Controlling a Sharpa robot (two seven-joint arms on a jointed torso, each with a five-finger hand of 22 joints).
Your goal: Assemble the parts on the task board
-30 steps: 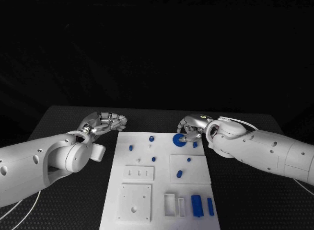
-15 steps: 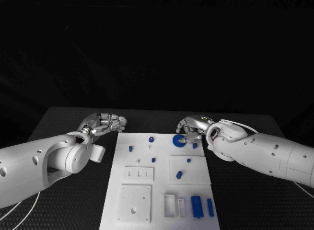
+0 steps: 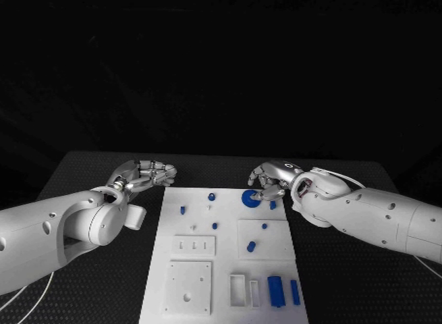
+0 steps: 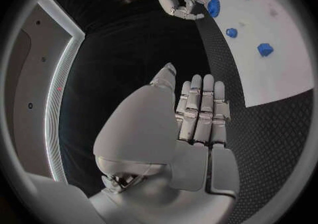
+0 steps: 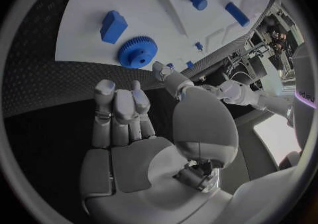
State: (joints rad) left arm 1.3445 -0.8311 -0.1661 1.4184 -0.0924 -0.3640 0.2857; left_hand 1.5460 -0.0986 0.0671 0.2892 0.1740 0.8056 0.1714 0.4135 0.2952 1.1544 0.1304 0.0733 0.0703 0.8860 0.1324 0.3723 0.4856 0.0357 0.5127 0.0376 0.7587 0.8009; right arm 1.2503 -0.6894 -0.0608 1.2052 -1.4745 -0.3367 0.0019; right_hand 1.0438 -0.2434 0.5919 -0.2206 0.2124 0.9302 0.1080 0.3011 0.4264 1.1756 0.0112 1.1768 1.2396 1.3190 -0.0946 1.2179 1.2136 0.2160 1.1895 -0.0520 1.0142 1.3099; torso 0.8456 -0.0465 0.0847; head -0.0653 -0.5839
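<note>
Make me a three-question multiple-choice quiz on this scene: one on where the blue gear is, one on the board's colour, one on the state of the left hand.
1. Where is the blue gear?
A. far end of the task board, by the right hand
B. near end of the board
C. on the black table

2. What colour is the task board?
A. grey
B. white
C. blue

3. The left hand:
A. holds a blue part
B. presses the board
C. holds nothing, off the board

Answers: 1 A, the gear lies at the far end beside the right hand. 2 B, the plate is white. 3 C, its palm is bare in the left wrist view.
</note>
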